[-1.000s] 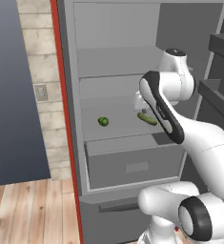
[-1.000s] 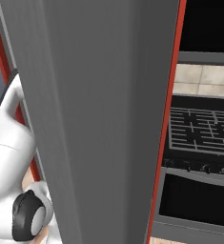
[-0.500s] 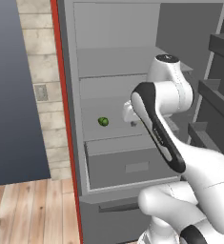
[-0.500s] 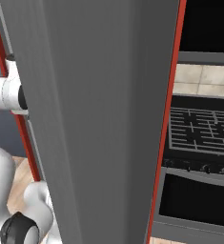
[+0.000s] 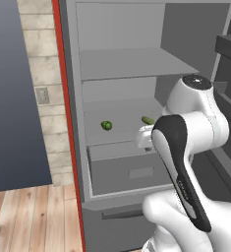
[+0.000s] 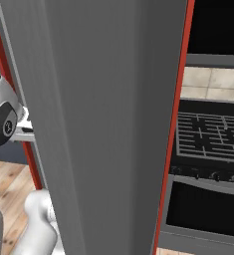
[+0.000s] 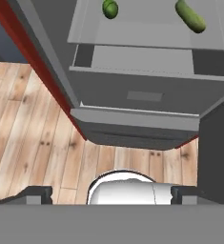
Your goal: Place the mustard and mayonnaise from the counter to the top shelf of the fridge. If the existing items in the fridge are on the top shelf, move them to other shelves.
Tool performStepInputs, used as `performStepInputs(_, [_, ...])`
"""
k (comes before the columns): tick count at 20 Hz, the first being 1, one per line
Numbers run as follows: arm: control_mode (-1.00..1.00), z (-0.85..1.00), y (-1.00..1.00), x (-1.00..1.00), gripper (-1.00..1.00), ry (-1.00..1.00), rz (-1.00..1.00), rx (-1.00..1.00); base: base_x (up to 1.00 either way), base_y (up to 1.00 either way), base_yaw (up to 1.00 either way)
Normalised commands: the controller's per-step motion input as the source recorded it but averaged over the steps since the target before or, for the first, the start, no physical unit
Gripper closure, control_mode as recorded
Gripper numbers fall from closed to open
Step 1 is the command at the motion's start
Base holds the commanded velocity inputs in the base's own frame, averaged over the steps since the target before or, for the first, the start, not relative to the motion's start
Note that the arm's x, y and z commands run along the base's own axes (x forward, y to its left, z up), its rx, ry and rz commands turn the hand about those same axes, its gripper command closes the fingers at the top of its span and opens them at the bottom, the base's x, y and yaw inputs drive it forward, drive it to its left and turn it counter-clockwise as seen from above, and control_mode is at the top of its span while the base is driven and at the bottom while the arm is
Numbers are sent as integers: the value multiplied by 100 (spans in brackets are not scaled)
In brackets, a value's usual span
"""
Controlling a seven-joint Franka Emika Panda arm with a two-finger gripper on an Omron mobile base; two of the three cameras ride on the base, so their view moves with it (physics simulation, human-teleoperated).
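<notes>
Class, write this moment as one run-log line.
gripper: open, empty | cucumber and round green vegetable: same shelf above drawer | top shelf: bare

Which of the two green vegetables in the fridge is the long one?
The cucumber, lying toward the right of the shelf above the drawer. The other green vegetable, to its left, is small and round.

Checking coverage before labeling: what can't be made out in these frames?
- Cucumber, left base view: its near end is hidden behind the arm.
- Fridge interior, right base view: blocked by the fridge's own grey side panel.
- Stove, right base view: cut off by the right edge.
- Drawer contents, hand view: nothing can be told in the part that shows.
</notes>
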Motion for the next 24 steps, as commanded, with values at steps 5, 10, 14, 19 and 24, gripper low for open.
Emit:
performStepInputs(5, [-100, 0, 2, -9, -100, 0, 2, 0, 0, 0, 0])
performStepInputs(10, [100, 0, 0, 0, -100, 0, 0, 0, -45, 26, 17])
performStepInputs(14, [100, 0, 0, 0, -100, 0, 0, 0, -65, 27, 15])
performStepInputs(19, [100, 0, 0, 0, -100, 0, 0, 0, -82, 21, 11])
performStepInputs(24, [100, 0, 0, 0, -100, 0, 0, 0, -87, 27, 12])
